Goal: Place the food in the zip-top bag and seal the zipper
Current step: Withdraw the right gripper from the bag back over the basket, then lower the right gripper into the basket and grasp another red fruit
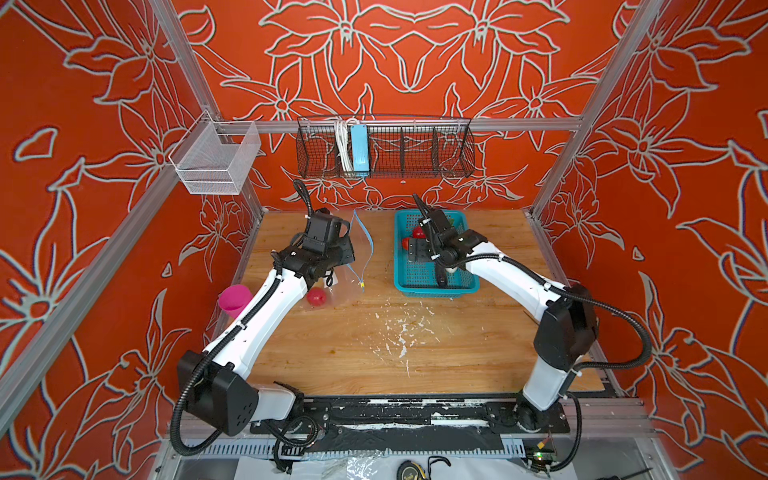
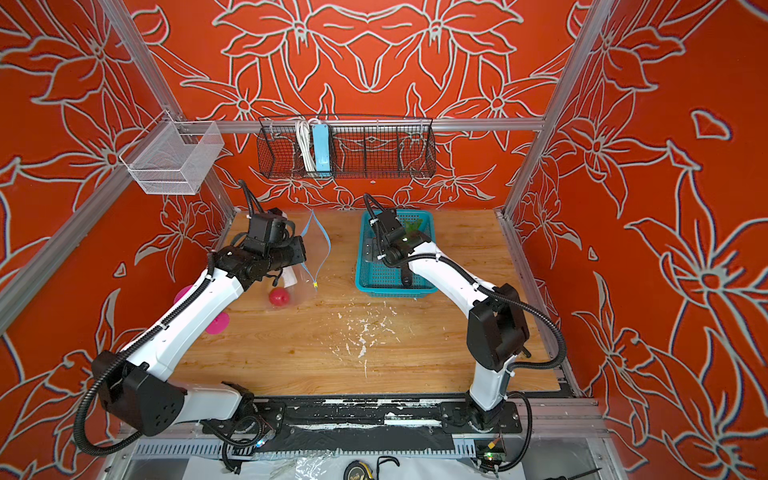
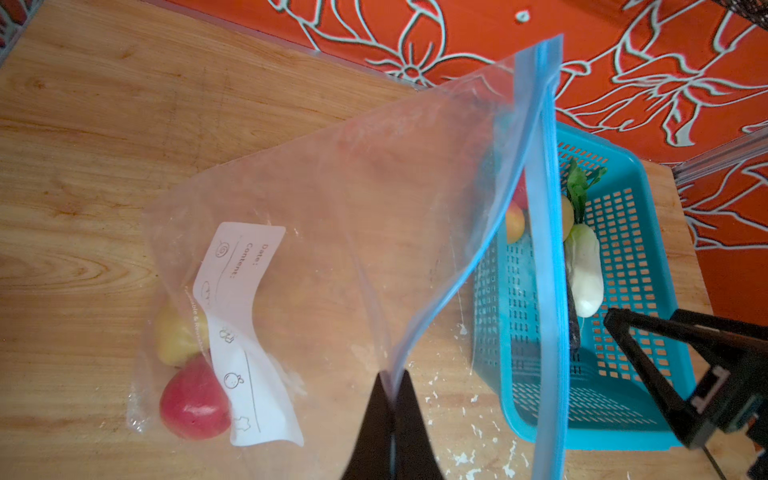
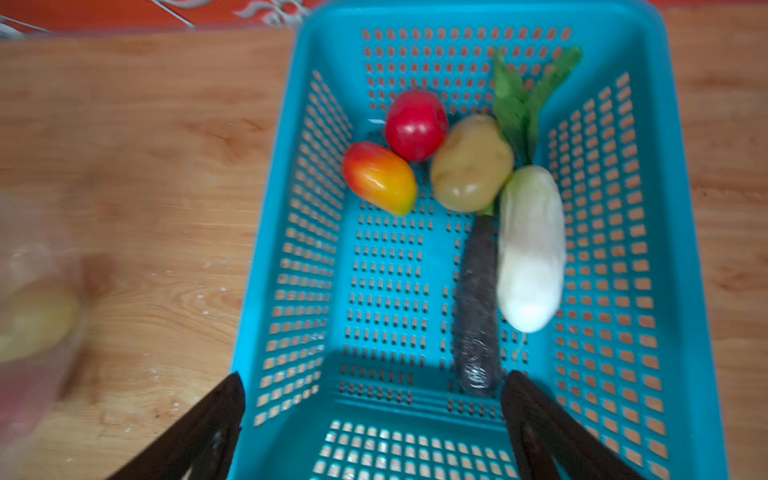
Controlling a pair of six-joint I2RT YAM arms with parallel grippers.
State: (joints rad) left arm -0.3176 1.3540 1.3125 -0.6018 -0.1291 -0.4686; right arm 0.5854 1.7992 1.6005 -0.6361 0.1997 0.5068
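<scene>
Bag (image 3: 332, 208), apple (image 3: 193, 399) and potato (image 3: 178, 332) inside, sits near the left edge of the desk (image 1: 457, 353), its mouth lip clamped by left fingers (image 3: 401, 415). Right fingers (image 4: 536, 428) gape over the basket (image 4: 681, 208); eggplant (image 4: 476, 307) lies nearest, long axis toward them, crosswise to their gap.
</scene>
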